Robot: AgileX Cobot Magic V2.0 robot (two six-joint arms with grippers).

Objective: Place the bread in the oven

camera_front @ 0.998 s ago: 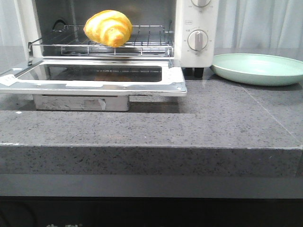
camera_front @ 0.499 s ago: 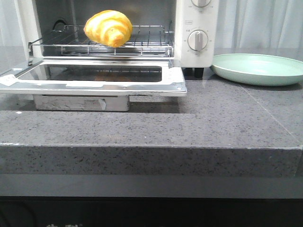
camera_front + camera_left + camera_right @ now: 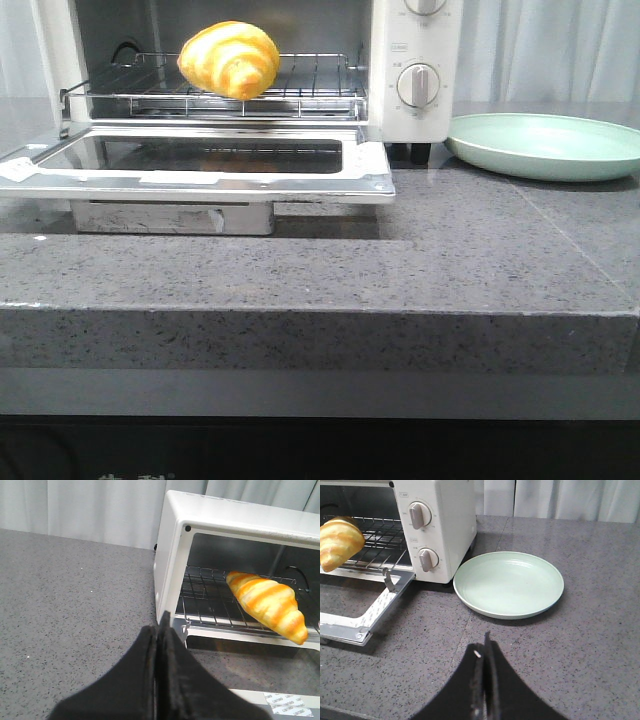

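The golden-yellow striped bread [image 3: 229,58] lies on the wire rack [image 3: 300,85] inside the white oven [image 3: 415,110], whose glass door [image 3: 200,165] hangs open and flat. The bread also shows in the left wrist view [image 3: 267,604] and the right wrist view [image 3: 339,541]. My left gripper [image 3: 160,630] is shut and empty, held back from the oven's near corner [image 3: 170,565]. My right gripper [image 3: 485,647] is shut and empty over the grey counter, short of the plate. Neither gripper shows in the front view.
A pale green plate [image 3: 548,145] sits empty on the counter to the right of the oven; it also shows in the right wrist view [image 3: 508,584]. The open door juts toward the counter's front edge [image 3: 320,312]. White curtains hang behind.
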